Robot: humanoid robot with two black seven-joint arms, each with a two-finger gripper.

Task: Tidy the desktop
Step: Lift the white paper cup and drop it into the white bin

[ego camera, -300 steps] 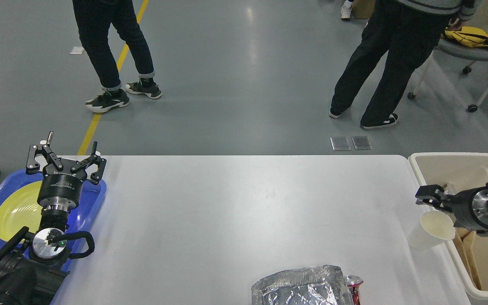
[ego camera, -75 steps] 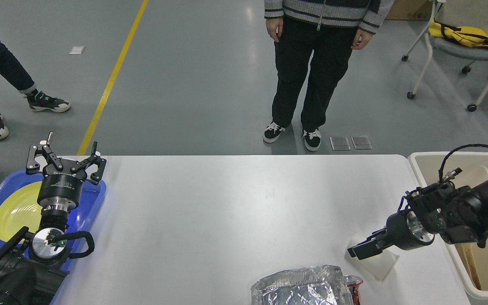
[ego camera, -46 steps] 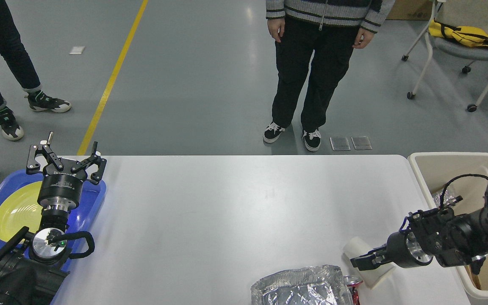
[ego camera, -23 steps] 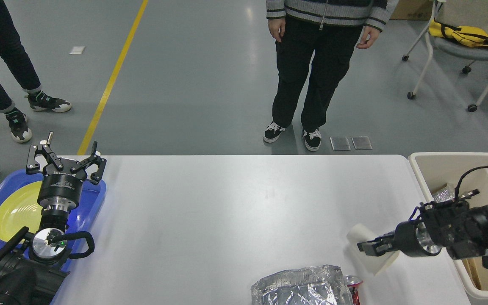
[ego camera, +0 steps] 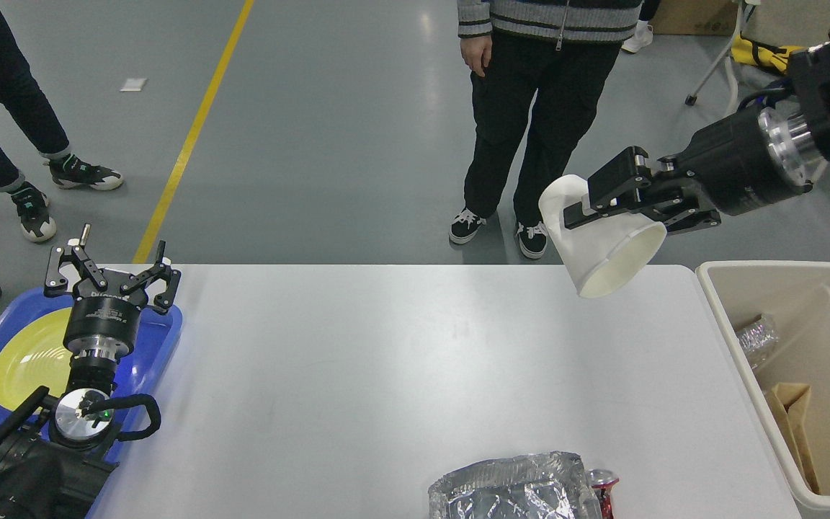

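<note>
Two black arms frame the white tabletop [ego camera: 357,360], which fills the lower middle of the head view with its far edge facing the grey floor. On the right, the right tool [ego camera: 606,205] is raised high over the tabletop's far right corner, its fingers pinching a white paper cup [ego camera: 599,245] that is tilted with its open mouth pointing down and to the right. Just right of the tabletop sits a beige plastic bin [ego camera: 725,303] holding a crumpled clear wrapper [ego camera: 755,339] and a brown paper bag [ego camera: 793,425]. At the near edge of the tabletop lies a crumpled foil tray [ego camera: 509,490] with a red can [ego camera: 602,486] touching its right side. On the left, the left tool [ego camera: 109,277] points away from the robot with its fingers spread and nothing between them, above a blue plastic tray [ego camera: 163,339] that holds a yellow plate [ego camera: 26,357]. A person in black trousers [ego camera: 530,108] stands beyond the far edge
</note>
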